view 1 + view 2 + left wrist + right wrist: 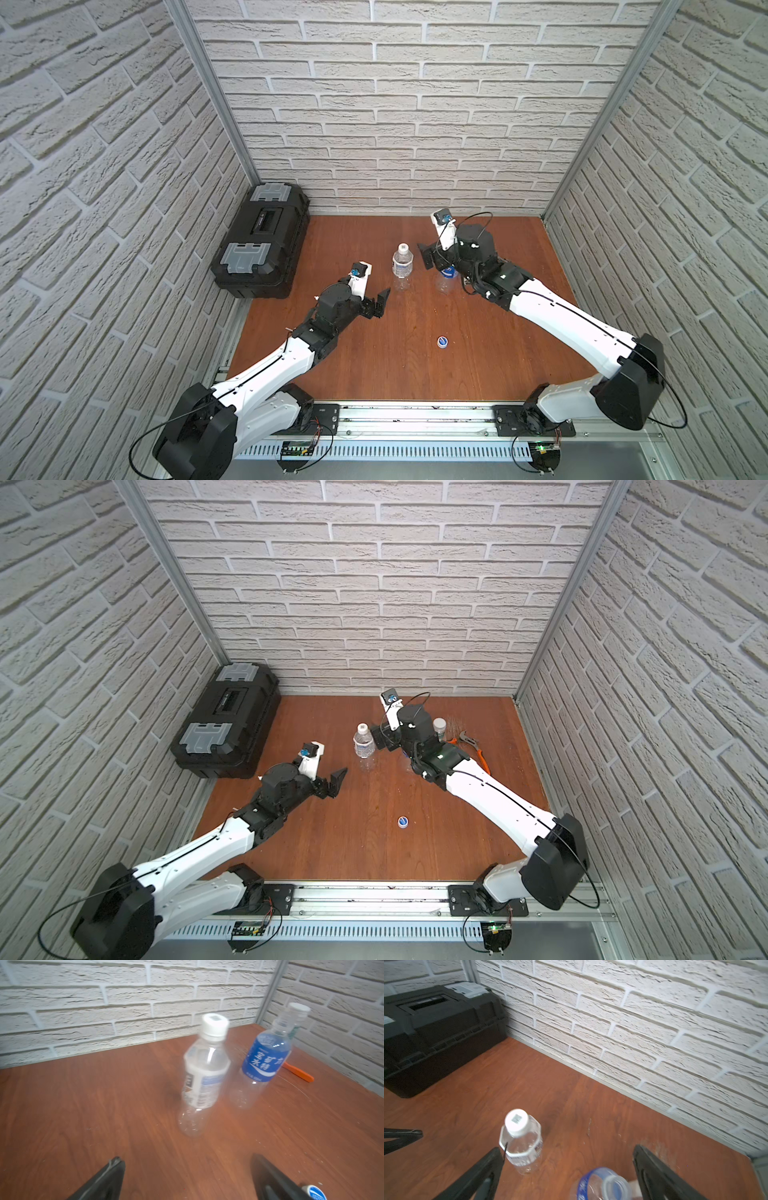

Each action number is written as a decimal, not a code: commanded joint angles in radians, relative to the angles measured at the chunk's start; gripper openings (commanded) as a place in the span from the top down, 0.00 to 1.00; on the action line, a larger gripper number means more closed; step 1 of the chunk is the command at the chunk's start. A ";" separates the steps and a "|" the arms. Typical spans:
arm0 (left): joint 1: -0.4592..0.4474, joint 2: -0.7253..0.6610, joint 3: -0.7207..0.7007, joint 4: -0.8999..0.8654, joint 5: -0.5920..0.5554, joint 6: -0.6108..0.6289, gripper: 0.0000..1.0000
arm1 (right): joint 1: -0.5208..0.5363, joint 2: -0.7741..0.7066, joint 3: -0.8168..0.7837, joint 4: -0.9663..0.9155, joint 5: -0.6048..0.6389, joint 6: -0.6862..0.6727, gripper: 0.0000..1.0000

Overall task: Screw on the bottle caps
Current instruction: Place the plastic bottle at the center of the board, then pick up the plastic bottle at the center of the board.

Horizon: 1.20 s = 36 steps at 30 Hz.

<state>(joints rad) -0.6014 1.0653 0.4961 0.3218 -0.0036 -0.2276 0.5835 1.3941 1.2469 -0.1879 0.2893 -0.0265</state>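
The blue cap (442, 342) lies flat on the tabletop (415, 386), well apart from the white-labelled bottle (402, 266), on the side nearer the arm bases. The blue-labelled bottle (264, 1059), whose neck it probably fits, stands open just beside the white-labelled bottle. The white-labelled bottle already carries its small white cap (215, 1024). The third bottle (439, 729), beyond the blue-labelled one as seen from the white-labelled bottle, wears the wider white cap (299, 1008). So one cap seems left to fit.

The right gripper (569, 1150) hangs over the blue-labelled bottle with its fingers wide apart and empty. One finger shows against the white-labelled bottle's shoulder, and I cannot tell whether they touch. The left gripper (187, 1157) also has its fingers spread around nothing, near the white-labelled bottle on its other side.

Likely troubles:
- All three bottles look empty and light. A sideways swing of the right fingers could knock over the white-labelled bottle or the open one.
- The cap is low and flat, so fingers that come down off-centre may flick it across the tabletop.
- If no gripper holds the open bottle, it will likely spin with the cap instead of threading.
- A cap set down tilted could cross-thread.
- The orange-handled pliers (473, 746), farther from the white-labelled bottle than the third bottle, could snag a wide arm sweep.
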 commanded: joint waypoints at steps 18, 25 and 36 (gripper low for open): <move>-0.116 0.121 0.105 0.051 0.019 0.068 0.02 | -0.185 0.134 -0.040 -0.058 -0.139 0.119 0.26; -0.117 0.123 0.104 0.056 0.019 0.059 0.02 | -0.185 0.157 -0.049 -0.038 -0.156 0.101 0.48; -0.142 0.106 0.063 0.166 0.078 0.106 0.02 | -0.151 -0.020 -0.094 -0.107 -0.214 0.046 0.84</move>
<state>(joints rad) -0.7303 1.1912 0.5823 0.3855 0.0383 -0.1486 0.4126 1.4624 1.1603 -0.2932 0.1123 0.0437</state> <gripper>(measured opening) 0.983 0.352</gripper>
